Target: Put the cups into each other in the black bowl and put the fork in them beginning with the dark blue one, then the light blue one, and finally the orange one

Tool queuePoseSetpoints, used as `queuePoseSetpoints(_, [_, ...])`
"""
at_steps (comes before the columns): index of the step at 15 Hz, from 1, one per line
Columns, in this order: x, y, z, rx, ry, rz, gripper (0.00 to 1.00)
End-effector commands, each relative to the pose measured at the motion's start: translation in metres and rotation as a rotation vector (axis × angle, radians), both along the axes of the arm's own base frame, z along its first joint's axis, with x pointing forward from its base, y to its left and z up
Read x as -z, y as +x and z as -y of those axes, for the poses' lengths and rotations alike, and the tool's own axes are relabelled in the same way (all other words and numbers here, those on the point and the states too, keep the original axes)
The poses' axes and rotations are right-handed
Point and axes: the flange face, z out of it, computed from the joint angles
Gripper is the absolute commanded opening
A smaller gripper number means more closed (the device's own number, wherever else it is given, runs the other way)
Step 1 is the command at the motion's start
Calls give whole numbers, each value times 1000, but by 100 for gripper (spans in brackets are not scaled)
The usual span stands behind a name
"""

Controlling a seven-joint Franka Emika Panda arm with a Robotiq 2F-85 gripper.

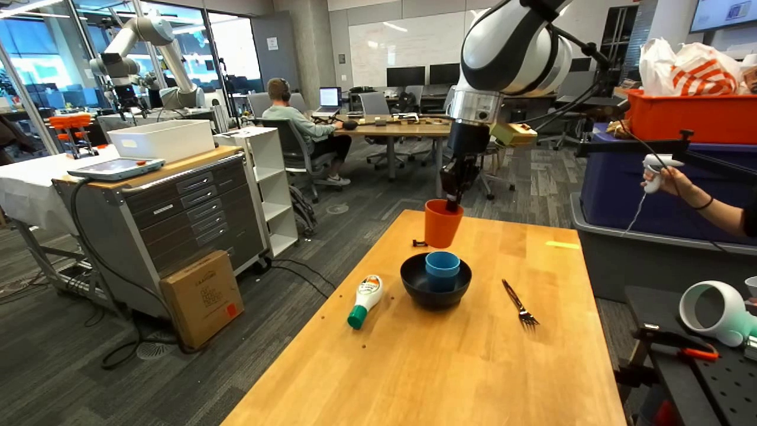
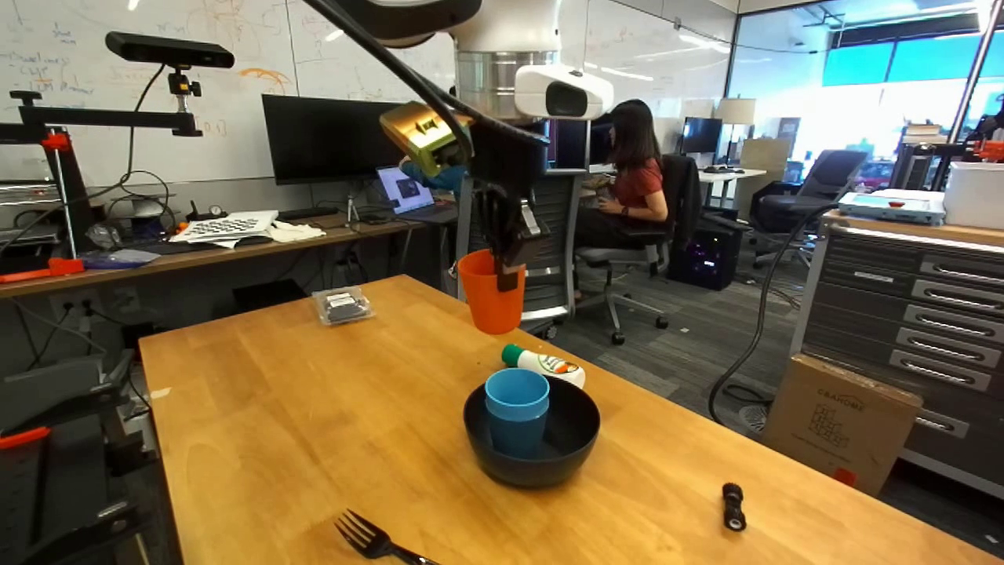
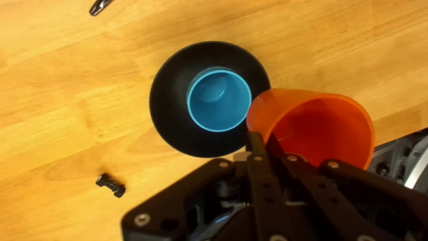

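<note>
In an exterior view, the camera looks downward along the wooden table (image 1: 426,373). In an exterior view, it stands nearer to the black bowl (image 2: 571,424) and looks slantwise across the table. These two share the drawer cabinet (image 1: 189,204), at opposite sides of the frame. The wrist view faces almost straight down, closely above the bowl, which all three show.

One orange plastic cup (image 1: 442,223), light-blue cup (image 2: 516,388) and darker-blue cup (image 2: 518,438) make three; round black bowl (image 2: 537,472), black fork (image 1: 518,304), white-and-green bottle (image 1: 365,300), black dumbbell-shaped piece (image 2: 732,506): one each.
</note>
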Motion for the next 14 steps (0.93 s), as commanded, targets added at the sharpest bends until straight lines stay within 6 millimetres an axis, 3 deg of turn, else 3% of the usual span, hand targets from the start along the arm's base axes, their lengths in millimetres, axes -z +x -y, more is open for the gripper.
queuePoseSetpoints(1, [1, -10, 21, 15, -25, 4, 1])
queuePoseSetpoints(5, [28, -12, 41, 20, -36, 2, 1])
queuePoseSetpoints(11, [66, -8, 48, 33, -46, -11, 1])
queuePoseSetpoints(14, [68, -5, 50, 37, -42, -9, 1])
